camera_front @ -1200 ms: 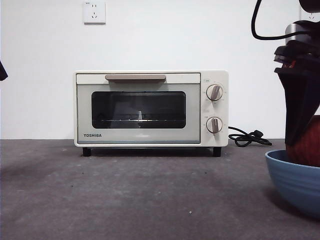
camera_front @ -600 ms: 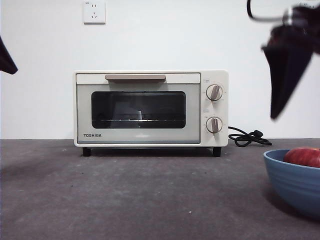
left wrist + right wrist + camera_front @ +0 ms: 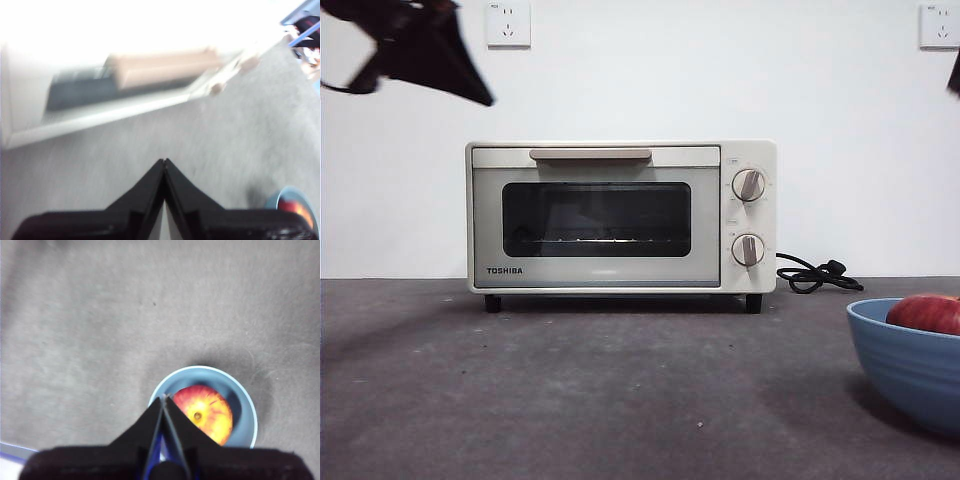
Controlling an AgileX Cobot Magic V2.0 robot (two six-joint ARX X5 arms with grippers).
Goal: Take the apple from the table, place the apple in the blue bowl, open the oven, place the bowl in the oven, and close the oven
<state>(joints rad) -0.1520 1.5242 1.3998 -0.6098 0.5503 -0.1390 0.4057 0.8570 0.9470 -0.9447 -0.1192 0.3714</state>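
Note:
The red and yellow apple [image 3: 928,312] [image 3: 205,412] lies in the blue bowl [image 3: 910,370] [image 3: 245,412] at the table's front right. My right gripper [image 3: 164,399] is high above the bowl, shut and holding nothing; in the front view it shows only as a black sliver [image 3: 955,75] at the right edge. The cream oven [image 3: 620,215] stands at the back centre with its door closed. My left gripper [image 3: 480,97] [image 3: 164,161] hangs shut and empty in the air, above and left of the oven. The oven's beige handle [image 3: 165,67] looks blurred in the left wrist view.
A black cord [image 3: 815,275] lies coiled on the table [image 3: 620,390] to the right of the oven. Two knobs [image 3: 749,185] sit on the oven's right panel. A white wall with sockets [image 3: 508,22] stands behind.
The right gripper has risen off the bowl and drawn away to the top right edge. The left arm has swung in from the left edge, toward the oven's top left.

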